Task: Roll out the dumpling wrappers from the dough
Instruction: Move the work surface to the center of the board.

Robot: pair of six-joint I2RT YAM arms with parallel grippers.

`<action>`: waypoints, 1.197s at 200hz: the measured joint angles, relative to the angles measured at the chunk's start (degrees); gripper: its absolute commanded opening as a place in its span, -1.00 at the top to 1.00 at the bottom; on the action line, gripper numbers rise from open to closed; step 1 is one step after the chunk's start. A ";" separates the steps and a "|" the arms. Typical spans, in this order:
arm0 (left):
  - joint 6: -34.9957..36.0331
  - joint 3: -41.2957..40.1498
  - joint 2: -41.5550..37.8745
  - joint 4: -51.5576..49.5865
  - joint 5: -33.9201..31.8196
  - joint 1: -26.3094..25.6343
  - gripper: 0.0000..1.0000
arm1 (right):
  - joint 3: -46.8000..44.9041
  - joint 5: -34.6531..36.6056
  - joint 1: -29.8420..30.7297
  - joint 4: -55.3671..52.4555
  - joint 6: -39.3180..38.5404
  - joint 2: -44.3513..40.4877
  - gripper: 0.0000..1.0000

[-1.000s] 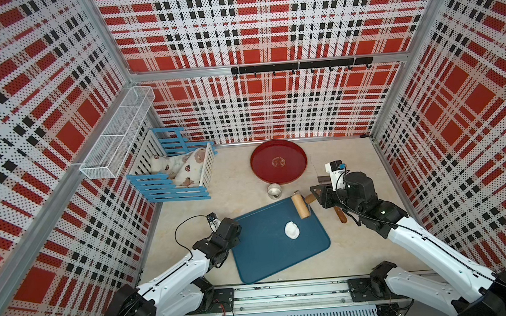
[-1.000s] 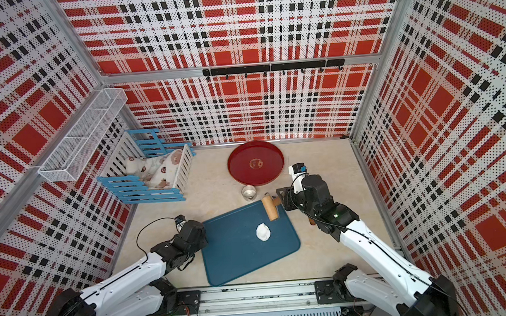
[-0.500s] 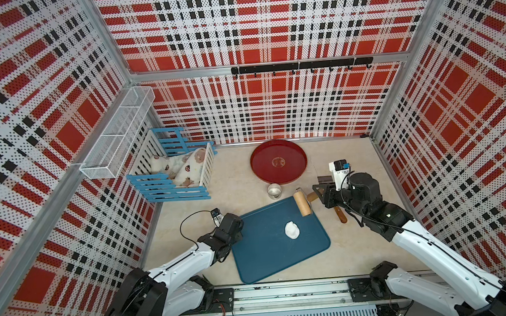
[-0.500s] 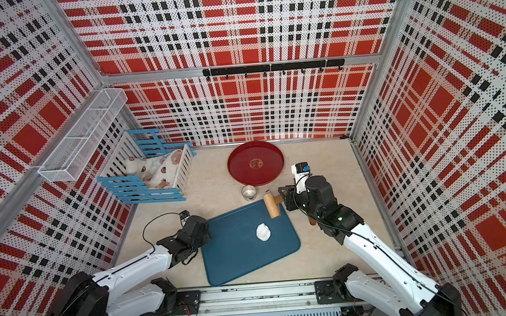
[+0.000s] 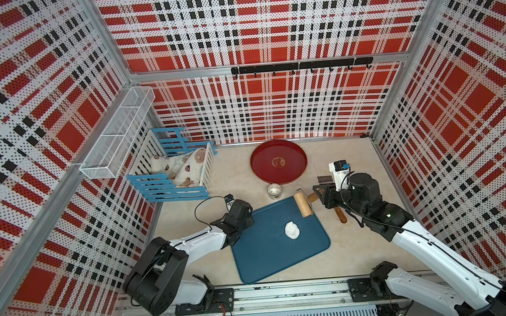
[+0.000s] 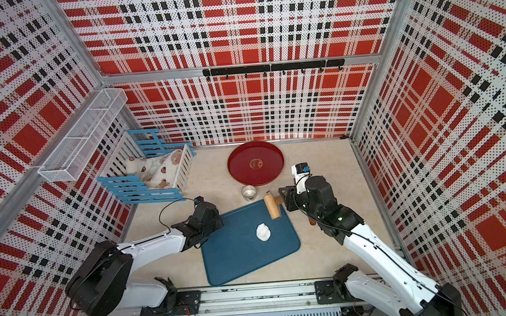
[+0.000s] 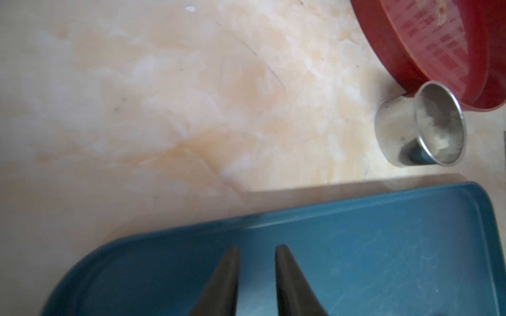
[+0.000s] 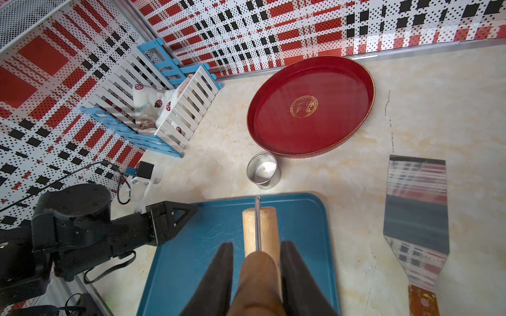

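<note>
In both top views: lump of dough [image 5: 292, 229] lying on the blue tray [image 5: 267, 255], well apart from both arms; rolling pin [image 5: 303, 204] at the tray's far right corner, handle toward the right end effector [image 5: 320, 194]; left end effector [image 5: 245, 217] at the tray's left edge. Left wrist — fingers [image 7: 227, 273] slightly parted over the tray, gripping nothing; metal ring [image 7: 421, 125] just beside the red tray [image 7: 438, 41] on the tabletop [image 7: 164, 95]. Right wrist — clamped on the rolling pin's handle, spatula [image 8: 416, 219] lying nearby.
</note>
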 measured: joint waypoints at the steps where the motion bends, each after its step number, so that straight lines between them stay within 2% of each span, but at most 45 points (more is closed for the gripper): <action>1: 0.02 0.11 0.15 0.02 0.02 -0.04 0.43 | 0.00 0.00 0.00 -0.02 -0.02 0.00 1.00; 61: 0.48 5.07 9.92 6.36 1.57 -2.25 0.43 | 0.04 -0.87 0.00 -2.08 0.11 0.59 1.00; 196: -4.37 10.25 19.65 18.38 -0.52 -4.04 0.41 | -1.18 -1.57 0.48 -2.21 1.60 1.95 1.00; 222: -5.31 10.51 20.28 19.50 -0.92 -4.35 0.33 | -1.18 -1.29 1.07 -2.16 1.88 2.51 1.00; 239: -5.51 10.49 20.20 19.78 -1.31 -4.90 0.20 | -1.18 -0.52 2.21 -2.03 2.25 3.21 1.00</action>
